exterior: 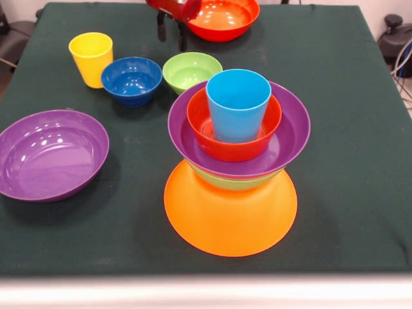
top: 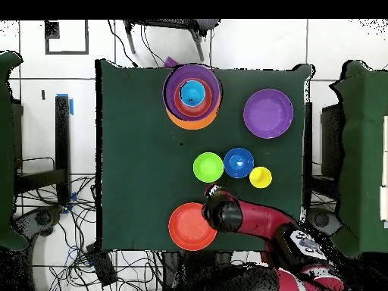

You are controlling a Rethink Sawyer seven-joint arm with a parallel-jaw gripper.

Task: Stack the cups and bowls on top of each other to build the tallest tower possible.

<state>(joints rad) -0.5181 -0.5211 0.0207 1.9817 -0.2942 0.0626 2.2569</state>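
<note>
Hovering arm: red and black arm's fingers (exterior: 171, 29) hang dark at the far edge of the counter (exterior: 347, 129), just left of the glossy red-orange plastic bowl (exterior: 224, 18), touching or nearly so.
Finger state: two prongs stand wide apart, holding nothing.
Key relation: that bowl lies immediately right of the fingers in the front view, open side up; the green bowl's rim is the closest edge to pinch.
Tower: upturned orange plastic bowl (exterior: 230, 215) as base at near centre, nested bowls and light blue plastic tumbler (exterior: 238, 104) on top, well apart from the fingers.
Judgement: green bowl looks the likeliest next pick.
</note>
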